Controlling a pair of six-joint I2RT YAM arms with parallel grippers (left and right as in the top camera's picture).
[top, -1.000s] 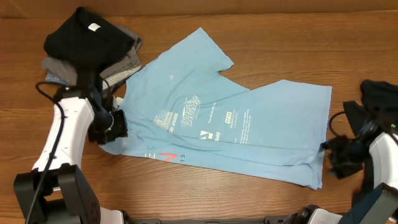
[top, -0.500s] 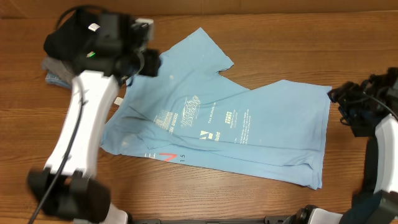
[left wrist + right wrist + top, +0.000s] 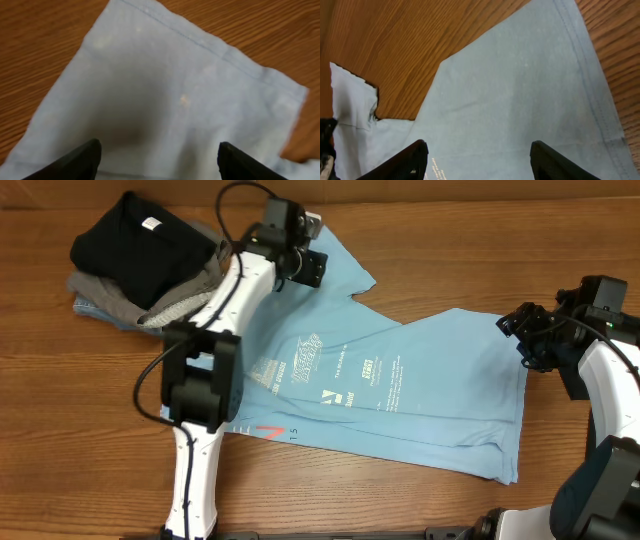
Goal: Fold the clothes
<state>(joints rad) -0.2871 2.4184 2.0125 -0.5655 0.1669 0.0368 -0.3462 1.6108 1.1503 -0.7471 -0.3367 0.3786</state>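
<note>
Both arms have swung away from the near edge! The left pincer (image 3: pixel 308 268) now hovers over the far sleeve (image 3: pixel 345 272), and the right pincer (image 3: pixel 522 335) has jumped to the far right hem corner. Both are spread wide and released, gripping nothing. The blue T-shirt (image 3: pixel 380 380) lies flat on the table (image 3: pixel 450 240), beside the stack of folded clothes (image 3: pixel 145 265). It looks like they're lining up a fresh grab for the next fold.

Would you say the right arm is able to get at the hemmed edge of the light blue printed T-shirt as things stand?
Probably yes: the right gripper hangs open over the light blue printed T-shirt, close to its hemmed edge, and nothing lies on that part.
</note>
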